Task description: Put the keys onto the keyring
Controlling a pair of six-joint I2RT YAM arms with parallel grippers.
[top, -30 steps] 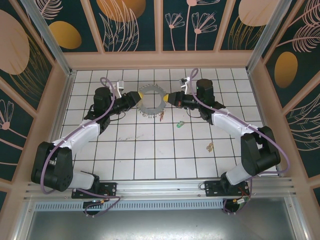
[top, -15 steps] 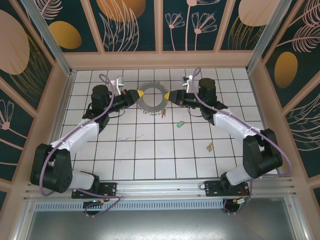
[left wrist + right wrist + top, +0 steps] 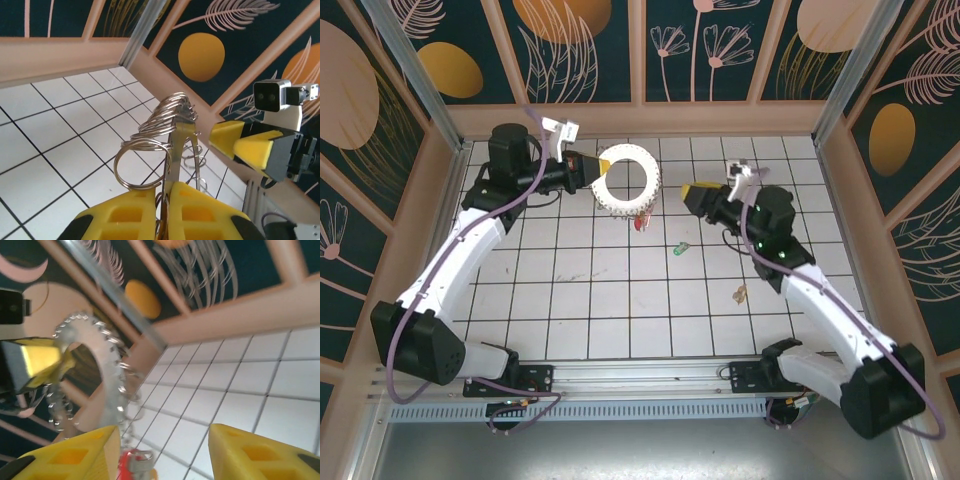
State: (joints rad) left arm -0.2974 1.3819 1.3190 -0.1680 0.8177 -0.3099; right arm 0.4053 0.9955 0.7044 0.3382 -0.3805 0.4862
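Keyring [image 3: 651, 182]: one counted; a silvery hoop fringed with small wire loops, held up off the tiled floor [image 3: 600, 300] at the far middle.
Left gripper [image 3: 592, 168]: jaws are pressed together on the keyring's rim [image 3: 172, 107].
Right gripper [image 3: 688, 192]: jaws are spread wide, nothing is held; it is pointed at the hoop [image 3: 107, 365], apart from it.
Keys: three counted.
Red key [image 3: 640, 222]: hung from the hoop's lower rim.
Green key [image 3: 680, 248]: laid on the tiles, below the right gripper.
Brass key [image 3: 740, 293]: laid on the tiles, well right.
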